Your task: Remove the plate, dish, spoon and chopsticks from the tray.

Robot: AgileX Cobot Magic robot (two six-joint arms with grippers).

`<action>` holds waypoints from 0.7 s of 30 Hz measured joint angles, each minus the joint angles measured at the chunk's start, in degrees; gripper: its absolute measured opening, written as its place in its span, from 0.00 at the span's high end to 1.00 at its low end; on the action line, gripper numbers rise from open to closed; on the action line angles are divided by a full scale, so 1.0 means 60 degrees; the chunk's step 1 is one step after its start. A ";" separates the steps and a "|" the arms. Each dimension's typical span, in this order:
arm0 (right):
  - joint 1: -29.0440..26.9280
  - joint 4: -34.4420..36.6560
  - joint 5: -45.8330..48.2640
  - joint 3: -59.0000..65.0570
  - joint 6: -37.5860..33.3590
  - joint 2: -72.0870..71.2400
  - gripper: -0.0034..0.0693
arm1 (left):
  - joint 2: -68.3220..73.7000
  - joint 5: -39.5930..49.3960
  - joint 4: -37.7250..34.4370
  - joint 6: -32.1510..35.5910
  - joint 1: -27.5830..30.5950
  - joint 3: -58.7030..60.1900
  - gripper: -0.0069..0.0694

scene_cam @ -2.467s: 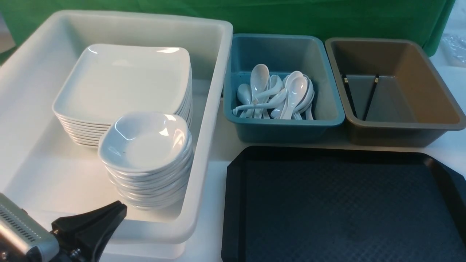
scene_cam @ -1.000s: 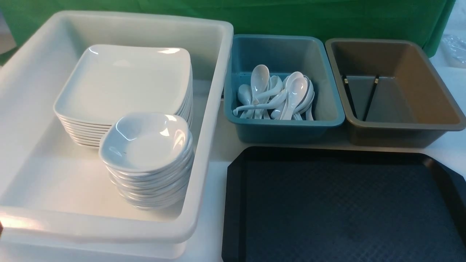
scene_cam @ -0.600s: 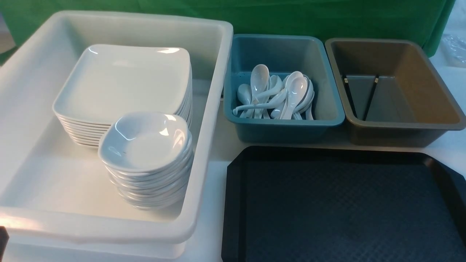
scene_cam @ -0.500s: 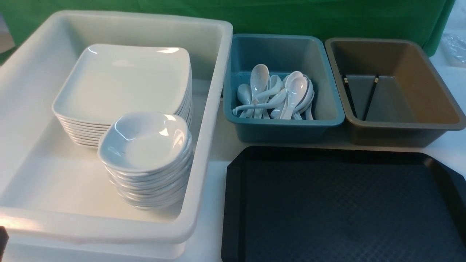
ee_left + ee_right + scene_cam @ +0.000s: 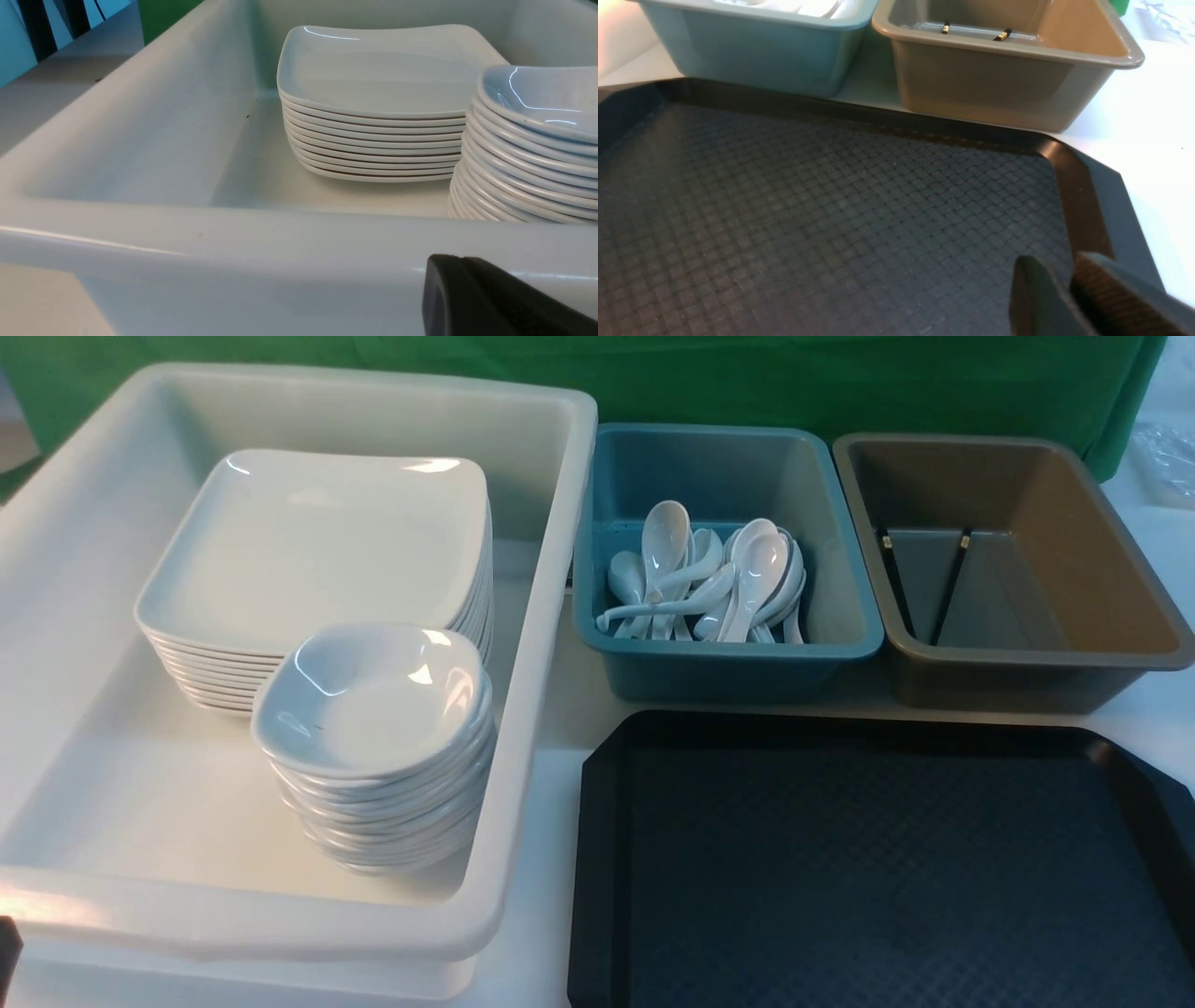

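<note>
Tableware sorted into three containers, with the tray bare. At the left edge of the desk stands a white tub. The plate tops a stack at the tub's far side. The dish tops a second stack just in front of it, toward the near right corner. The left claw sits low outside the tub's near wall, just beside the rim, with its jaws together and nothing in them.

At centre, along the far edge, a teal bin holds a heap of white spoons; the spoon lies on top near the middle. To its right a brown bin holds the chopsticks, the two sticks lying on the bin's floor with their points converging toward the near wall.

The tray fills the near right of the desk, just in front of both bins, and no item is visible on its textured floor. The right claw hangs above the tray's right-hand side near a clipped corner, its jaws slightly apart and empty.

By this evidence the clearing appears complete and the withdrawal is over, with both claws at rest. Resting is done well by holding each claw still, so that the left clears the tub rim without nudging the dish stack. The right should stay still without dragging on the tray or knocking the brown bin. A last look across the tray's near edge, which lies outside these views, would confirm that nothing remains.
</note>
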 joint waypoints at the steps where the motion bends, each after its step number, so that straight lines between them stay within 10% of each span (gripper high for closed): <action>1: 0.0000 0.0000 0.0000 0.0000 -0.0010 0.0000 0.73 | 0.0000 0.0000 0.0000 0.0000 0.0000 0.0000 0.90; 21: 0.0000 0.0000 0.0000 0.0000 -0.0010 0.0000 0.66 | 0.0000 0.0000 0.0000 0.0021 0.0000 0.0000 0.90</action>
